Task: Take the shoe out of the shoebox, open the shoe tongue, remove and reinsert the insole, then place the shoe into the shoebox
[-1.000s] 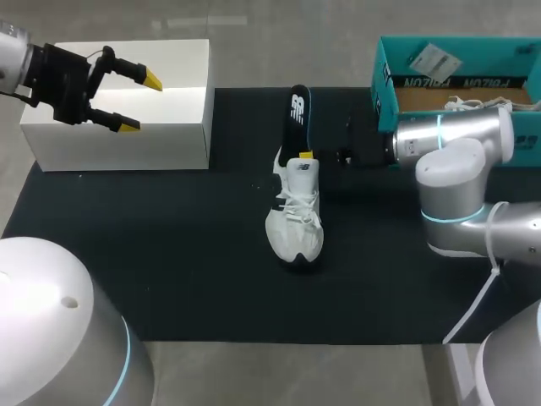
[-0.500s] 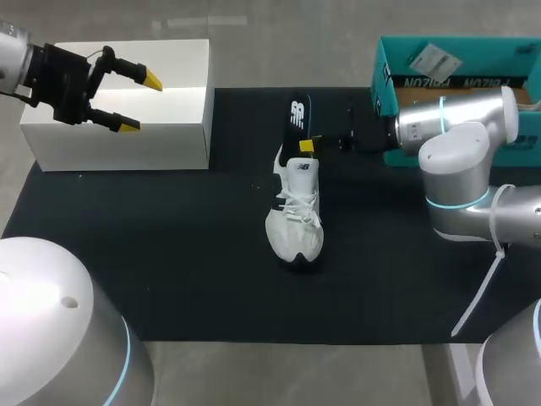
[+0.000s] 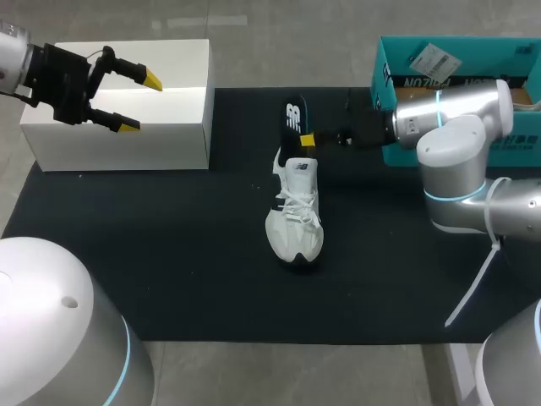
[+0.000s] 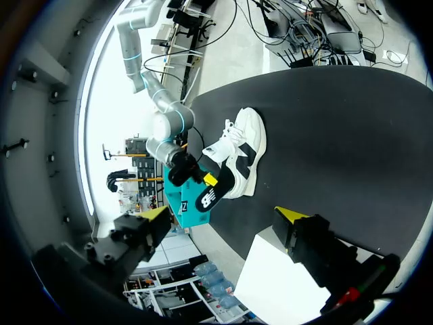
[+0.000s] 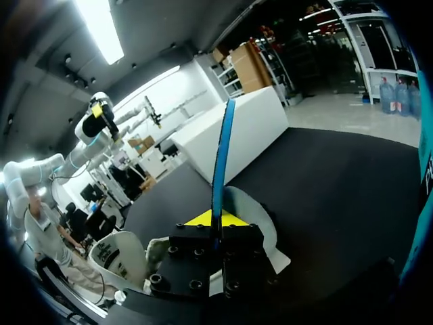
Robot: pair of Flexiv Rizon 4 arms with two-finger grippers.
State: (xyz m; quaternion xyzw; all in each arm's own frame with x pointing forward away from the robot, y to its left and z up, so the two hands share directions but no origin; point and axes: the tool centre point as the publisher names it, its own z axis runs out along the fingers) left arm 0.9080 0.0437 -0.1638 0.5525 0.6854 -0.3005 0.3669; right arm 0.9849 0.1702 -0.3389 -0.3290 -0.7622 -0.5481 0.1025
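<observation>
The shoe (image 3: pixel 294 216) lies on the dark mat (image 3: pixel 169 254) of the desk, out of the teal shoebox (image 3: pixel 382 80), which stands beyond the shoe and to its right. The black insole (image 3: pixel 295 118) is held on edge just behind the shoe's heel, clenched in the right jaws, with the right arm (image 3: pixel 456 127) coming in from the shoebox side. Its lower end is at the heel opening; whether it is fully clear cannot be told. The reinsertion step is judged to be in hand. Next, the insole would need to be pushed fully into the shoe. The left jaws are spread and empty, well to the shoe's left, above a white box (image 3: pixel 169 135).
</observation>
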